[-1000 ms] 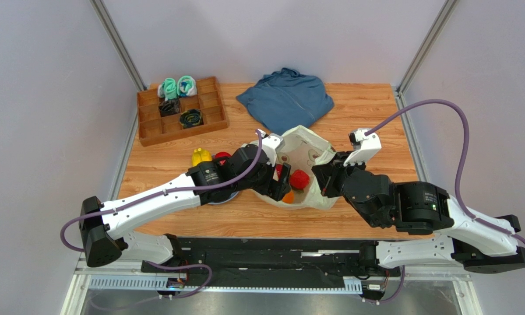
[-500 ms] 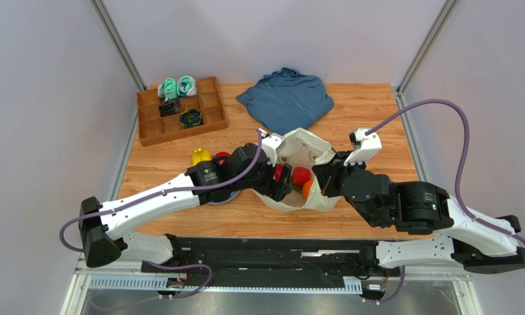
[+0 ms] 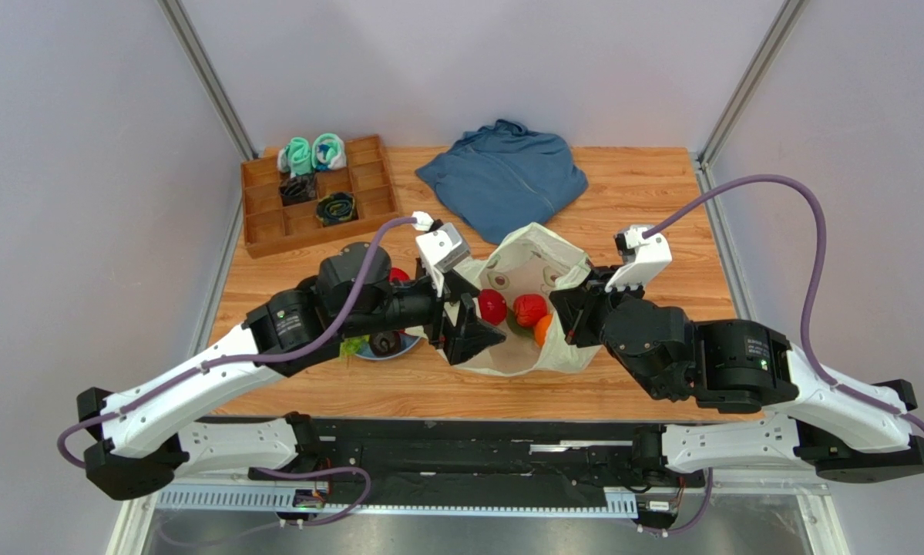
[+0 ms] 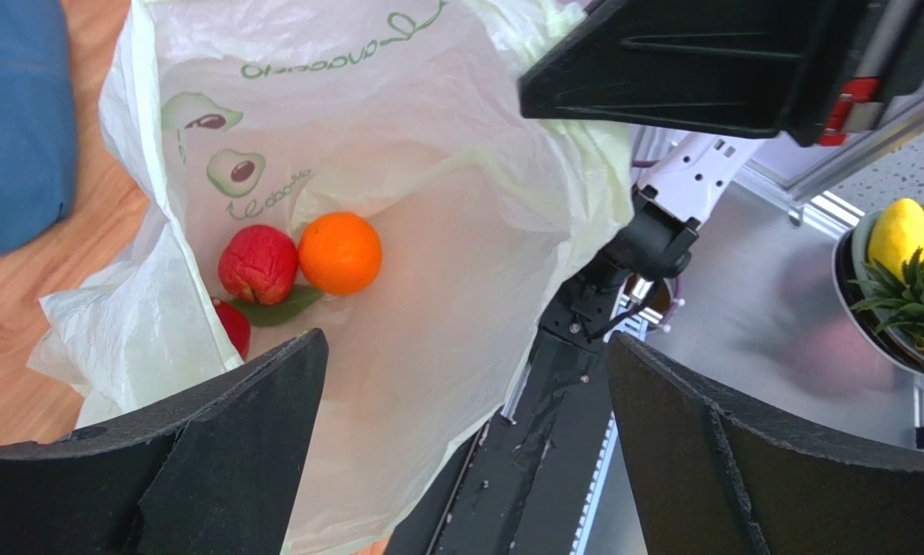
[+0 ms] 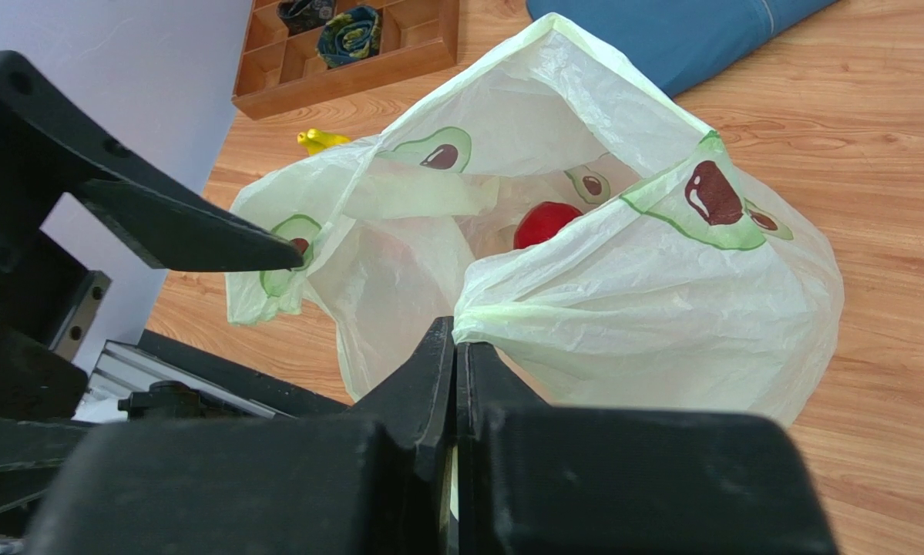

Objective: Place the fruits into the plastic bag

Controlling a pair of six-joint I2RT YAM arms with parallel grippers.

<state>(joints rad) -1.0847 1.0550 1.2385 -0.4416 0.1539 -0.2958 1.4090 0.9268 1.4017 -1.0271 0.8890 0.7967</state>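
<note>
Right gripper [image 5: 455,338] pinching plastic bag [image 5: 663,312], wrist view only

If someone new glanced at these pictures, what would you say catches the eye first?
The pale-green plastic bag gapes at the centre of the table, red fruits and an orange inside. The right gripper pinches its rim, closed, while the left gripper hangs open at the bag's left side.

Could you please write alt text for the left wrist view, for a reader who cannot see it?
The open left gripper faces the open bag, where an orange and a red fruit lie side by side. A blue cloth shows at top left.
</note>
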